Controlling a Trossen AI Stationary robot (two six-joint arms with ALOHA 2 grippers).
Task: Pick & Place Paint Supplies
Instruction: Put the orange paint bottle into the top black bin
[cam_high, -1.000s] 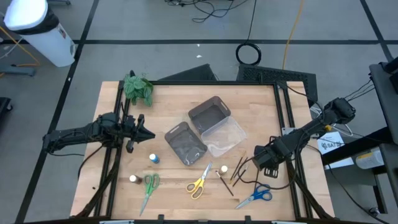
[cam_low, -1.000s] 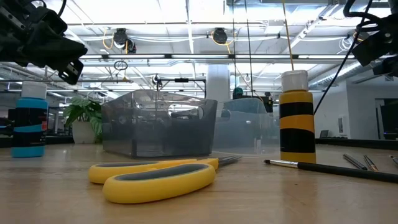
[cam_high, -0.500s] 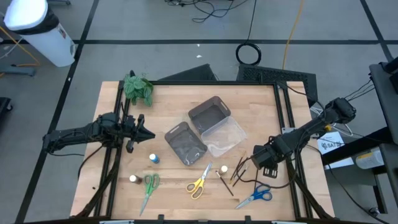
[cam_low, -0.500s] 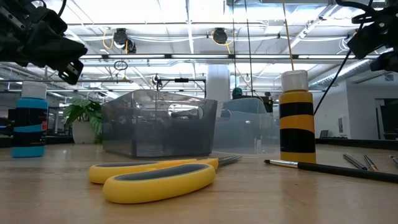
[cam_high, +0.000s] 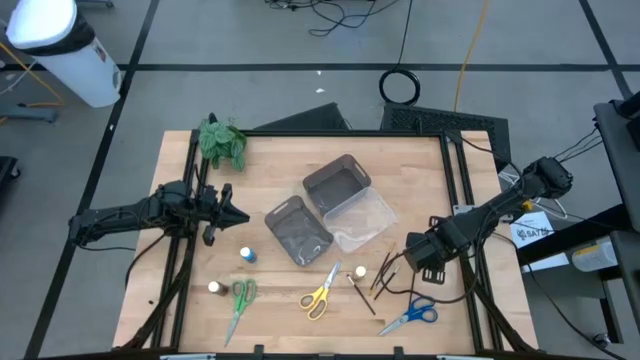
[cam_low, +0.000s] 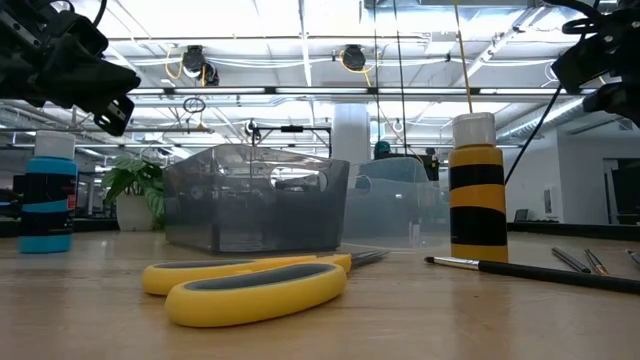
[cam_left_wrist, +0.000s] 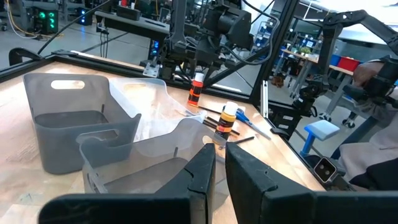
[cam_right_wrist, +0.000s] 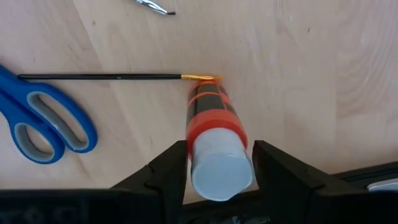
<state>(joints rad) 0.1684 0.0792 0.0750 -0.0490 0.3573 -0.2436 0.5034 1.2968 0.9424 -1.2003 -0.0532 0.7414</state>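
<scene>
A bottle with an orange band and a white cap (cam_right_wrist: 208, 106) stands on its base near the table's right side (cam_high: 388, 261). My right gripper (cam_right_wrist: 221, 152) hovers over it (cam_high: 410, 252), open, one finger on each side of the cap, touching nothing. A yellow-and-black bottle (cam_low: 474, 190), dark brushes (cam_high: 375, 285), yellow scissors (cam_high: 322, 292), blue scissors (cam_right_wrist: 43, 118), green scissors (cam_high: 240, 300) and a blue bottle (cam_high: 246, 256) are spread over the near half of the table. My left gripper (cam_high: 240, 216) waits shut at the table's left, above the wood.
Two grey trays (cam_high: 298, 232) (cam_high: 337, 182) and a clear tray (cam_high: 362, 222) sit mid-table. A green plant (cam_high: 220, 140) stands at the far left corner. Another small bottle (cam_high: 214, 288) stands by the green scissors. A brush (cam_right_wrist: 106, 77) lies on the near-left side of the orange-banded bottle.
My right gripper has shifted a little toward the table's left, closer over the orange-banded bottle. Nothing on the table has moved.
</scene>
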